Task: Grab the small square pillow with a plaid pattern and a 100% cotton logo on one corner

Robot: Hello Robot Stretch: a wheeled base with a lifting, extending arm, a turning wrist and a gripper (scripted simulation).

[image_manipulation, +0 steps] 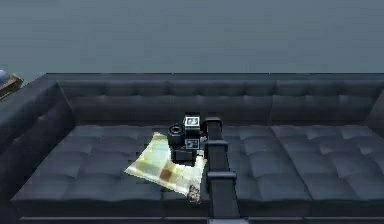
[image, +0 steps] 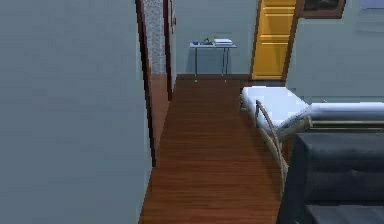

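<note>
My arm (image_manipulation: 222, 185) rises from the arm side view's bottom edge, and my pincer (image_manipulation: 180, 145) sits at its far end, right where the pillow (image_manipulation: 152, 166) lies. The pillow is a pale square with a faint plaid of yellow and green, flat on the seat of a dark tufted sofa (image_manipulation: 300, 150). It is close to the seat's front edge and about midway along its length. I can make out no logo on any corner. Because the pillow rests on the seat at and behind my fingers, I cannot tell whether I hold it, or even whether I touch it.

As I judge it, the approach is done: base parked alongside, arm out over the right cushion. What is left is the grab itself and the lift clear of the seat — nothing here shows the pillow off the sofa yet.

Ahead, the sofa's end fills the forward view's lower right corner. Past it stands a bed (image: 275, 105) with a white mattress, on the wooden floor (image: 210, 150). Farther off — at the corridor's end — a small table (image: 210, 50) stands beside an orange door (image: 272, 40).
</note>
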